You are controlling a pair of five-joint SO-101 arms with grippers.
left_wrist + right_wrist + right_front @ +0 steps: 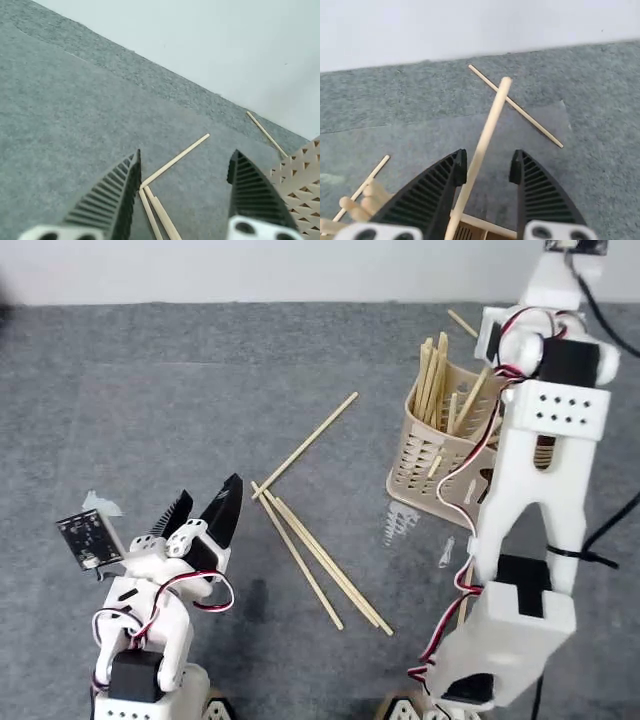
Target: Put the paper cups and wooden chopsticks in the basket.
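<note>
Sticks, handling: thin wood, judged light and stiff. The shafts are smooth and round, so they would likely roll or swivel in a pinch. Not judged fragile.
Grasp site: mid-length looked best, jaws square across the shaft, so neither end would droop.
Left gripper (186, 154): released, fingers (120, 192) spread wide, well above the mat (150, 390).
Loose sticks (320, 555) vs left fingers: flat on the mat just ahead of the tips, in line with the gap, none touching. Several lay nearly parallel and bunched. A single one angled off from their near ends.
Picking note: the bunch was packed close, so taking just one looked awkward. The angled single was the easier target.
Right gripper (489, 152): open, above the basket (420, 470).
Upright stick (490, 117) vs right fingers: slanted through the gap, close against one finger (440, 185) and apart from the other. Not clamped. Its lower end ran down towards the basket rim.
Basket: held a bundle of sticks on end.
Far stick (516, 106): on the mat beyond the basket, well apart from both grippers.
</note>
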